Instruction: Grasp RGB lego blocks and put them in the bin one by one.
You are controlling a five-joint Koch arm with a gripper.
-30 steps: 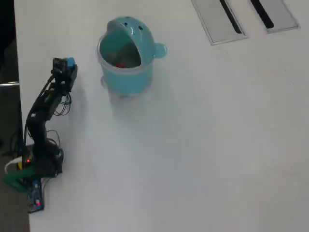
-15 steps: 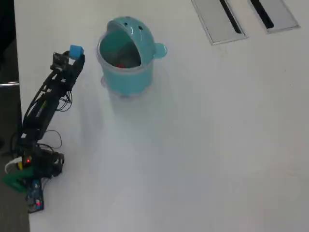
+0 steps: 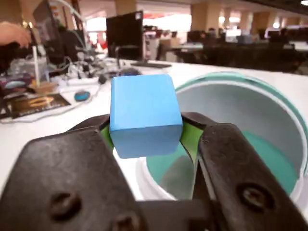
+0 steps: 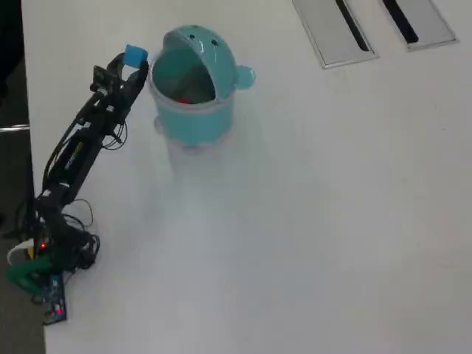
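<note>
My gripper (image 3: 144,132) is shut on a blue lego block (image 3: 143,113), clamped between two green-lined pads. In the overhead view the blue block (image 4: 136,55) hangs in the gripper (image 4: 135,63) just left of the teal bin (image 4: 193,110), level with its rim. The bin's domed lid (image 4: 203,40) stands open at the back. In the wrist view the bin's open mouth (image 3: 250,115) lies just beyond and to the right of the block. Something red (image 4: 186,98) shows at the bottom inside the bin. No yellow-green block is in view.
The arm's base (image 4: 44,258) sits at the table's left edge in the overhead view. Two grey cable hatches (image 4: 372,26) lie at the top right. The wrist view shows cluttered desks and a monitor (image 3: 126,33) far behind.
The arm has stretched up and to the right in the overhead view, carrying the blue block from beside the table's left part to the bin's left rim.
</note>
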